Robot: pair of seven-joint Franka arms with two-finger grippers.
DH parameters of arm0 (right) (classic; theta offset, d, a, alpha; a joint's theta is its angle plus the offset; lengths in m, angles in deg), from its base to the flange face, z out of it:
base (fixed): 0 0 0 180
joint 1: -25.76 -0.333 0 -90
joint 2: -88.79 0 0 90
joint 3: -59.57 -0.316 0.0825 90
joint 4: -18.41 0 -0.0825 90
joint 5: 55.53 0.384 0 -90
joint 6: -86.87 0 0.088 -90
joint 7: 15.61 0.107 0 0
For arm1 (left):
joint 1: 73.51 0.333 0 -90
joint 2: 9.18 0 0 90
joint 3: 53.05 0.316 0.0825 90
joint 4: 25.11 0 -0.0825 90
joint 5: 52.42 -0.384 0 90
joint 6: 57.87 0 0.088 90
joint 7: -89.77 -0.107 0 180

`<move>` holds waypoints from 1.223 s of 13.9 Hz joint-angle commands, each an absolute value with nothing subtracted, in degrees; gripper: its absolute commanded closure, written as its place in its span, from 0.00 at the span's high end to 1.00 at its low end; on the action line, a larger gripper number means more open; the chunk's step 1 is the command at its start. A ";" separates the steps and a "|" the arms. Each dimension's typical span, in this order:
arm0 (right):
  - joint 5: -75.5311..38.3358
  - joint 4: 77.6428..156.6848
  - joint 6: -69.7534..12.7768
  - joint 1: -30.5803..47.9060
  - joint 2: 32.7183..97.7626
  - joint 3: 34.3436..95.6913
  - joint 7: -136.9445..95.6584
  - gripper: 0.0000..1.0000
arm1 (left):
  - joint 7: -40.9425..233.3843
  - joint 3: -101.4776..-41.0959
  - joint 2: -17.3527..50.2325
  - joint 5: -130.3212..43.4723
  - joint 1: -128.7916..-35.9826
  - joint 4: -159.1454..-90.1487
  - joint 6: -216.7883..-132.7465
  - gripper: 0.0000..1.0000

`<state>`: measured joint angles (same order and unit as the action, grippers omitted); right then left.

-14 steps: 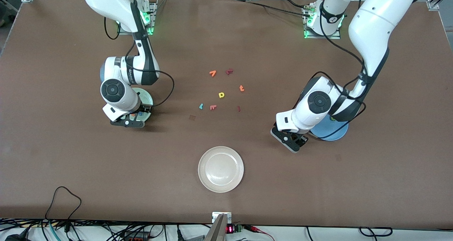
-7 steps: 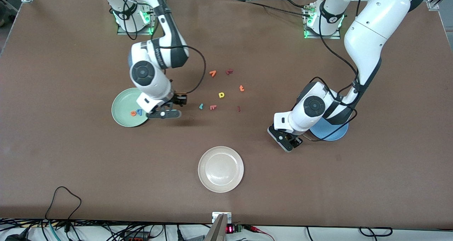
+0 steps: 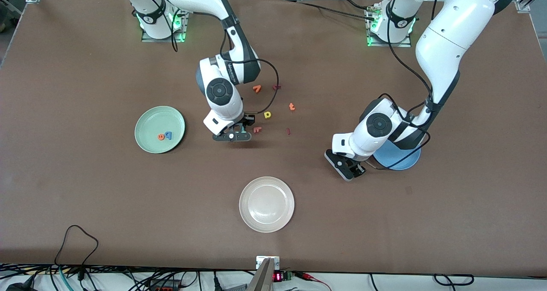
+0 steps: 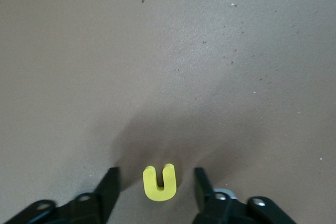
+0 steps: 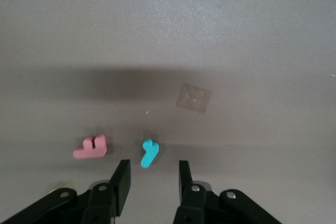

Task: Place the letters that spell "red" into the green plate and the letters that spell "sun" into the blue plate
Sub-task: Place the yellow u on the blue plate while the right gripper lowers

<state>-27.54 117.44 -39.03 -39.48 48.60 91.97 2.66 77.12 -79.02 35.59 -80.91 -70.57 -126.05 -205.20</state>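
Step in hand: I judge two pickups at once, the last letter of "red" and one letter of "sun"; neither is gripped yet
Right gripper [image 3: 232, 136]: low over the middle of the table, jaws apart, the teal "r" [image 5: 149, 152] just ahead of the gap between its fingers [image 5: 121, 179]
Left gripper [image 4: 156, 190]: low over the table just beside the blue plate [image 3: 404, 162], jaws apart, the yellow "u" [image 4: 160, 183] lying between them with a clear gap on each side
Green plate [image 3: 154, 120]: toward the right arm's end of the table; it already carries the orange "e" [image 3: 161, 136] and the blue "d" [image 3: 169, 135], touching or nearly so
Blue plate: largely covered by the left arm; I cannot tell whether the "s" and "n" lie in it
Look of the "r": thin, flat, small foam; it should need a low, centred pinch
Look of the "u": chunky foam, flat on the table, its open end away from the wrist
Next move: I would advance the right gripper slightly so that the "r" sits between the jaws, then close both and lift
Hazard: the pinkish-red letter [image 5: 91, 148] lies just beside the "r" and could be nudged
Other items: the yellow "d/p" letter [image 3: 267, 114] near the right gripper; the off-white plate [image 3: 266, 204] nearest the front camera
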 commanded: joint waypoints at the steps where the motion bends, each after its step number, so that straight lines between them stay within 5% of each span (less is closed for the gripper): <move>1: -27.05 115.26 -39.08 -39.37 46.26 91.65 3.20 0.46 | 77.46 -78.80 35.12 -82.74 -70.26 -127.15 -206.14 0.36; 4: -26.88 115.26 -39.17 -39.28 45.20 91.56 3.11 0.46 | 78.17 -78.89 34.77 -82.74 -70.26 -127.15 -206.05 0.18; 7: -26.61 115.26 -39.52 -39.28 45.02 90.69 3.37 0.46 | 77.64 -78.89 31.35 -82.74 -68.69 -126.80 -204.65 0.18; 13: -26.53 115.17 -40.40 -39.28 43.88 90.33 3.46 0.46 | 77.20 -83.80 20.98 -82.56 -58.94 -127.76 -183.15 0.19; 17: -26.35 115.17 -41.18 -39.19 43.44 90.24 3.55 0.44 | 79.82 -92.66 19.82 -82.39 -43.15 -136.00 -182.04 0.19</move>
